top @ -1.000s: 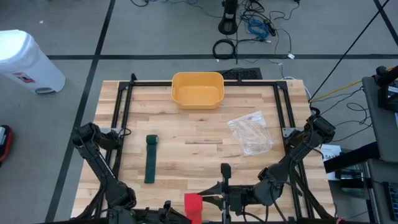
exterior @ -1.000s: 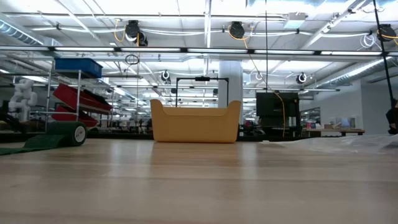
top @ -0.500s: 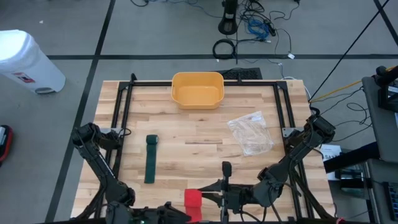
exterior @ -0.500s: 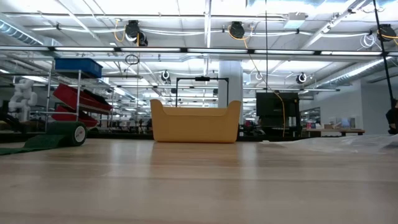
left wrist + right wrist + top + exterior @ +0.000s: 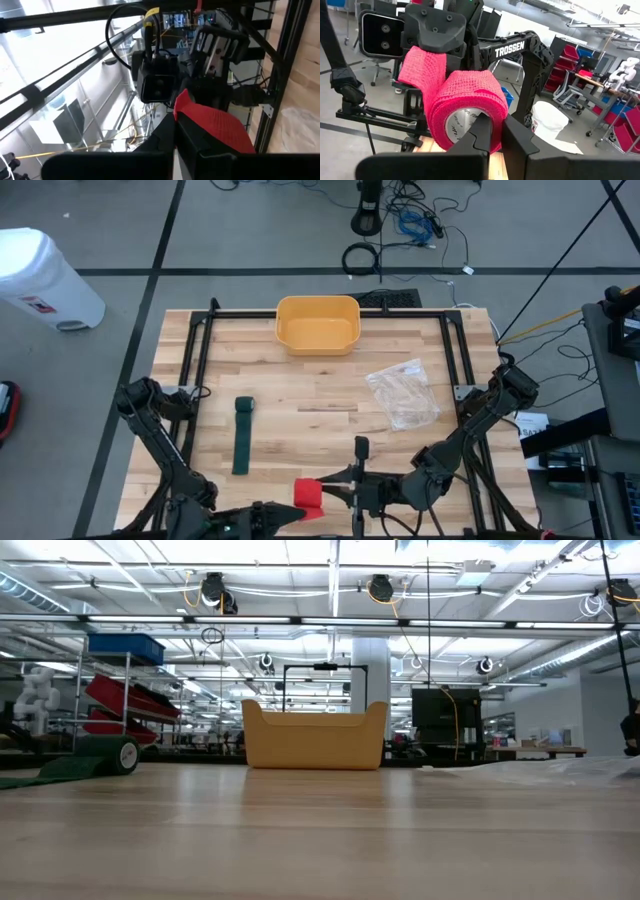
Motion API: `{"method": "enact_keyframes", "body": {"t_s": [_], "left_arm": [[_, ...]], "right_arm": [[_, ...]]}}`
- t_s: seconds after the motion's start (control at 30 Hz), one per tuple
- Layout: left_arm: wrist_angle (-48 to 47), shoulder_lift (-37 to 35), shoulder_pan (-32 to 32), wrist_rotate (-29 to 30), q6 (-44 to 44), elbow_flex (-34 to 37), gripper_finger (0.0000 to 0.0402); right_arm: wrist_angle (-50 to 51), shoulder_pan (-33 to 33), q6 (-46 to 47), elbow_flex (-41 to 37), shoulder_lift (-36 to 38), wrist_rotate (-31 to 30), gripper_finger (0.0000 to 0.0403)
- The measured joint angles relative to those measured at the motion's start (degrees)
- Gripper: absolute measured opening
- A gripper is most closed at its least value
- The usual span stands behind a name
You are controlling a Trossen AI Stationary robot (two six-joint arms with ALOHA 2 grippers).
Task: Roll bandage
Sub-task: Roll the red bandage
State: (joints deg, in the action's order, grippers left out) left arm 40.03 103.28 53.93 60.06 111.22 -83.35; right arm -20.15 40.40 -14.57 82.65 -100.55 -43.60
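Wood table [image 5: 320, 395]: red bandage [image 5: 465, 107], soft, light, springy. My right gripper [image 5: 492, 131] pinches roll's core; left gripper [image 5: 175, 131] clamps loose tail.

Yellow bin [image 5: 317, 324], plastic bag [image 5: 403, 393], green strap [image 5: 242, 434] on table [image 5: 300, 430].

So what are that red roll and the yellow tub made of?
The red roll looks like stretchy woven bandage: an open, gauzy weave with a crinkled matte surface, wound on a pale core. The yellow tub seems to be moulded plastic: smooth, one even colour, rounded corners, slight sheen.
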Motion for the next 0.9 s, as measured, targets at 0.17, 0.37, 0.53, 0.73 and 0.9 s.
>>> {"method": "enact_keyframes", "body": {"t_s": [0.17, 0.37, 0.53, 0.73, 0.9], "left_arm": [[0.05, 0.0, -0.04, 0.2, -0.41, 0.0, 0.001], [0.16, 0.0, -0.02, 0.26, -1.45, 0.0, 0.001], [0.38, 0.0, -0.06, 0.59, -2.92, 0.0, 0.001], [0.38, 0.0, -0.93, 0.59, -2.95, 0.0, 0.001], [1.21, 0.0, -1.46, 0.39, -2.94, -0.02, 0.001]], "right_arm": [[-0.08, 0.02, 0.46, 0.0, 0.0, 0.03, 0.002], [-0.17, 0.05, 0.66, 0.0, 0.0, 0.09, 0.002], [-0.37, 0.52, 0.66, 0.0, 0.0, 0.14, 0.002], [-1.32, 1.9, 1.4, 0.0, 0.0, -0.21, 0.002], [-0.35, 2.36, 5.83, 0.0, 0.0, -0.39, 0.002]]}}
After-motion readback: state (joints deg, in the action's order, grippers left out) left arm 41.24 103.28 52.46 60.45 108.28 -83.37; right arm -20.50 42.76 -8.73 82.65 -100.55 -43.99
